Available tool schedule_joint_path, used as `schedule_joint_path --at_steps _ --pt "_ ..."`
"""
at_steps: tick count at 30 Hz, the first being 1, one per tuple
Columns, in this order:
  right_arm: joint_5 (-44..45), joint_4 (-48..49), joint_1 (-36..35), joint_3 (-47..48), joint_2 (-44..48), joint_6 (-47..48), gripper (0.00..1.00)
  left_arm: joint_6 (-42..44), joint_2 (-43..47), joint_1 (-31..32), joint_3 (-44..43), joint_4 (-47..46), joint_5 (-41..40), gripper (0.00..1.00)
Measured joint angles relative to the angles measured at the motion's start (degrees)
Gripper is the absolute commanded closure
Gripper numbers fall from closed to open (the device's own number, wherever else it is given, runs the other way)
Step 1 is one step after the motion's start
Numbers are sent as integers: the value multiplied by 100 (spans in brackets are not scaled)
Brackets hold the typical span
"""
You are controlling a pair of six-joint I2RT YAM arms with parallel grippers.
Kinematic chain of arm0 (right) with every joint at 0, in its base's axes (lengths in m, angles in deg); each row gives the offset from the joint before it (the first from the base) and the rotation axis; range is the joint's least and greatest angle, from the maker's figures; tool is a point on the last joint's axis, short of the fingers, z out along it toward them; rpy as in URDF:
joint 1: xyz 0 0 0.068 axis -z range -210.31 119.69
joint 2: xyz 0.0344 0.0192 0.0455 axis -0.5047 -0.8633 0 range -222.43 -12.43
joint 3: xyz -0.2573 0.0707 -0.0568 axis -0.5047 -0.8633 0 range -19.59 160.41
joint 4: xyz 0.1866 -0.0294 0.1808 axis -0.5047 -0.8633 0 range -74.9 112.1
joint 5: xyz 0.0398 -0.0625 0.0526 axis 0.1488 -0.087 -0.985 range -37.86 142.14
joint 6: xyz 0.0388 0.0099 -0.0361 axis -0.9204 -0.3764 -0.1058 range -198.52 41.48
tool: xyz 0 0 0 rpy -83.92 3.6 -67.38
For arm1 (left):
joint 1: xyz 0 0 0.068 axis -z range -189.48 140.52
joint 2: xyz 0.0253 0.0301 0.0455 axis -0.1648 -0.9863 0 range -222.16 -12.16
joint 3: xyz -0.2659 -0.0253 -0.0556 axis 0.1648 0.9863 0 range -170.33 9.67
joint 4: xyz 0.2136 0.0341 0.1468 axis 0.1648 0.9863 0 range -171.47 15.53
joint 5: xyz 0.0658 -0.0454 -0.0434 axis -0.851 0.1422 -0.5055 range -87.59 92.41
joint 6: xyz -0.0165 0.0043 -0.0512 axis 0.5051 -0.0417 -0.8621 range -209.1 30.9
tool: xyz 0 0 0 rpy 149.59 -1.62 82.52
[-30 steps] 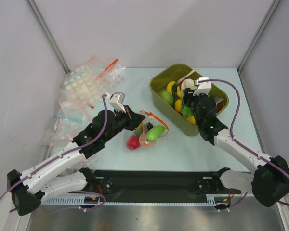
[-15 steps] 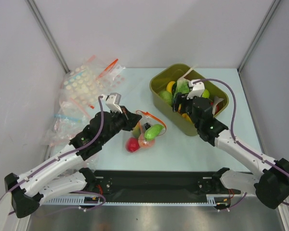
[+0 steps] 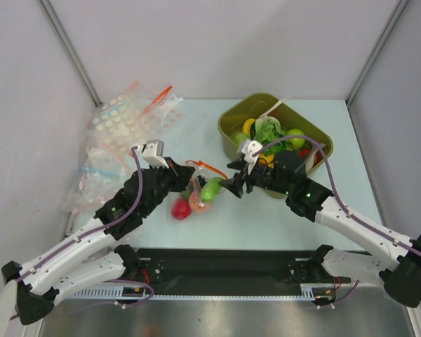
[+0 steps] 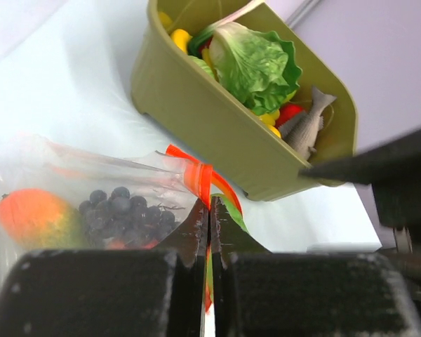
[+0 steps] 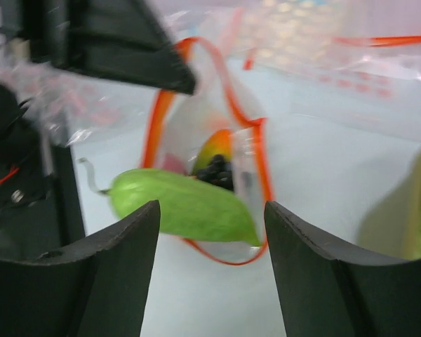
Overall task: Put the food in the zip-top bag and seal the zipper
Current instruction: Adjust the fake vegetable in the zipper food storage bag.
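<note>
Left end effector (image 3: 183, 171): jaws fully closed, pinching the zipper (image 4: 201, 176) at the rim of the zip-top bag (image 3: 191, 194). In the left wrist view the red-orange strip runs straight into the seam between the two fingers.

Bag position: on the table (image 3: 266, 217), centre-left, between the two arms, with its mouth held up and gaping toward the right arm. The zipper is unsealed and forms an open loop in the right wrist view.

Bag contents: red fruit (image 3: 180, 208), peach-orange piece (image 3: 196, 204), orange-yellow fruit (image 4: 30, 214) and dark grapes (image 4: 123, 206). A green pod (image 5: 182, 208) lies across the mouth, one end inside and its stalk end sticking out.

Right end effector (image 3: 232, 184): jaws stand wide apart and grip nothing. It sits just beside the bag mouth, with the green pod beyond the fingertips. Contact with the pod cannot be told.

Olive-green tub (image 3: 229, 140): behind the right arm, far right of the table. It holds lettuce (image 4: 256, 62), a grey fish (image 4: 308, 128) and yellow and red pieces.

Spare clear bags (image 3: 121, 125): piled at the table's far left, well apart from the work.
</note>
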Motion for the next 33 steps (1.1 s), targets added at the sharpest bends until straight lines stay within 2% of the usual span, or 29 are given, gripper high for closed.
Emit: schedule_joint_path --at_steps 7,9,11,14,24,26,27,29,32,33 --pt "-153 -544 -1088 142 -426 1104 26 37 195 0 79 79 -256 99" --pt "28 -610 -1368 133 -501 1488 25 39 203 0 81 94 -286 99" --pt "236 -595 -1578 83 -533 1825 19 39 208 0 96 98 -295 99" --pt "787 -264 -1867 -195 -540 2264 16 39 208 0 118 103 -286 100" --pt "2052 483 -2063 -448 -608 2636 12 46 190 -4 118 90 -4 99" --pt "2223 621 -2087 -468 -614 2632 15 48 184 -4 120 74 111 99" --pt "2297 675 -2094 -472 -623 2618 21 48 170 -4 118 48 155 100" --pt "2439 780 -2105 -472 -656 2573 27 50 129 -4 118 0 245 100" --pt "2605 866 -2111 -472 -695 2529 49 50 46 -4 118 -63 326 100" --pt "2634 879 -2114 -472 -697 2527 59 50 24 -4 120 -76 345 100"
